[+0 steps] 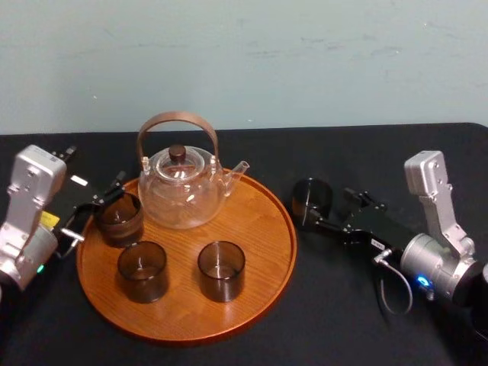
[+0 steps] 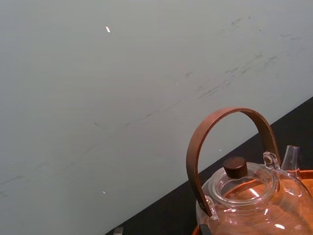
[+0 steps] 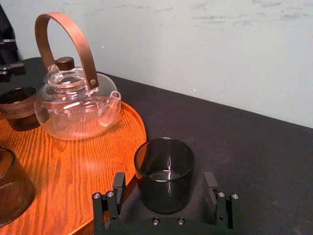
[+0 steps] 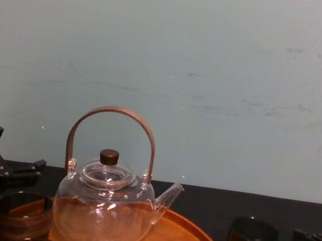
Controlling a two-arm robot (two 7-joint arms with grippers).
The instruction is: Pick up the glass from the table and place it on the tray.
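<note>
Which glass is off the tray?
The glass on the table right of the tray, just ahead of the right gripper's open fingers; other three are on it.

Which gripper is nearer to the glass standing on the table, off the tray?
Right. The right gripper has its fingers just short of the glass, not touching. The left gripper is across the tray, by its left rim.

Teapot (image 1: 183, 187): clear glass, brown arched handle, spout right.
Smoky cups (image 1: 142, 271): three, near and left of teapot.
Table (image 1: 381, 335): black.
Wall (image 1: 305, 61): pale.
</note>
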